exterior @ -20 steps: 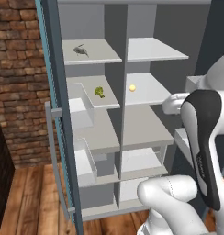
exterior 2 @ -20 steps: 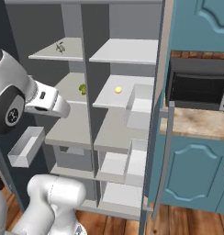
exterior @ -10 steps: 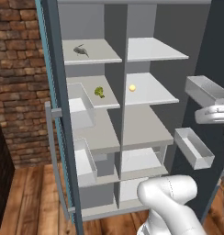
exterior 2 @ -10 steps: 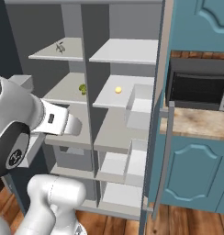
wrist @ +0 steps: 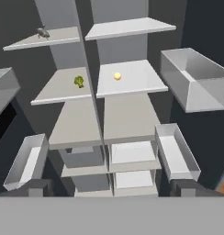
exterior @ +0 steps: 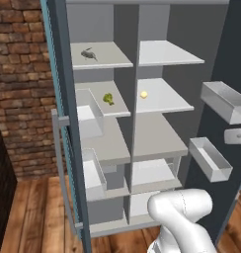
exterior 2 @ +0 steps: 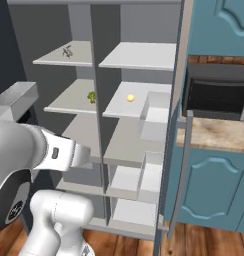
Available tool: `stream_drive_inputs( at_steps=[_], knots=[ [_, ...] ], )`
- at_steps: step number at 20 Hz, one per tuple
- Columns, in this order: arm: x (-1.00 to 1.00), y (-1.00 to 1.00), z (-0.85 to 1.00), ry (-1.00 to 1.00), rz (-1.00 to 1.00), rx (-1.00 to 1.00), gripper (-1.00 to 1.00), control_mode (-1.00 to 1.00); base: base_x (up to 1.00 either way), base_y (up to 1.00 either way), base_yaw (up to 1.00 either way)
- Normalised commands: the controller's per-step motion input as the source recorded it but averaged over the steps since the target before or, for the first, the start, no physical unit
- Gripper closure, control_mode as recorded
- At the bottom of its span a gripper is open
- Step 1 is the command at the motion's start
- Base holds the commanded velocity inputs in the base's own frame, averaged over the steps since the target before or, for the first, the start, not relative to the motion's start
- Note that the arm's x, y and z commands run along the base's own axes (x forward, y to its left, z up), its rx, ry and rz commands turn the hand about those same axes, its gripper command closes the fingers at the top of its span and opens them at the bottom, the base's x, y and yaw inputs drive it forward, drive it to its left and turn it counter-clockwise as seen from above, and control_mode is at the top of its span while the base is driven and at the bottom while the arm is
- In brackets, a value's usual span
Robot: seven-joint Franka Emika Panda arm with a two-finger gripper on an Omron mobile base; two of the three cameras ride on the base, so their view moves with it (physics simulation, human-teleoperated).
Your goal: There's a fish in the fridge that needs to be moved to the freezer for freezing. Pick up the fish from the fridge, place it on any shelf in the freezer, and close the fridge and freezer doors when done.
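Note:
The fish [exterior: 88, 53] [exterior 2: 67, 50] [wrist: 43, 32] lies loose on the top shelf [exterior: 110, 60] of the freezer [wrist: 68, 114], the narrower left compartment. Beside it is the wider fridge [wrist: 132, 110]. Both doors stand wide open: the freezer door [exterior: 63, 123] on the left and the fridge door [exterior: 233, 54] [exterior 2: 176, 125] on the right. My gripper [wrist: 114, 187] is open and holds nothing. It sits well back from the shelves, facing the middle of the unit, far below and away from the fish.
A green broccoli floret [wrist: 79, 81] sits on the freezer's second shelf and a yellow ball [wrist: 117, 76] on the fridge's second shelf. Clear door bins [wrist: 192, 82] [wrist: 26, 160] jut from both doors. A microwave [exterior 2: 216, 97] and blue cabinets stand right, a brick wall [exterior: 23, 74] left.
My arm has swung down and back from in front of the shelves, out toward the right edge of the left base view. The gripper stayed open. The fish has not moved.

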Motion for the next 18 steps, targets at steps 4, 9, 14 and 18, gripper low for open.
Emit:
stream_drive_inputs(
  at_steps=[4, 9, 14, 18],
  knots=[
    [0.0, 0.0, 0.0, 0.0, 0.0, 0.0, -1.0, 1.0, -0.54, 0.0, 0.0],
    [0.0, 0.0, 0.0, 0.0, 0.0, 0.0, -1.0, 1.0, -0.32, 0.0, 0.0],
    [0.0, -0.08, 0.0, 0.0, 0.0, 0.0, -1.0, -1.0, 0.0, 0.0, 0.0],
    [0.0, -0.78, 0.0, -0.17, 0.01, 0.05, -1.0, -1.0, 0.0, 0.0, 0.0]
  ],
)
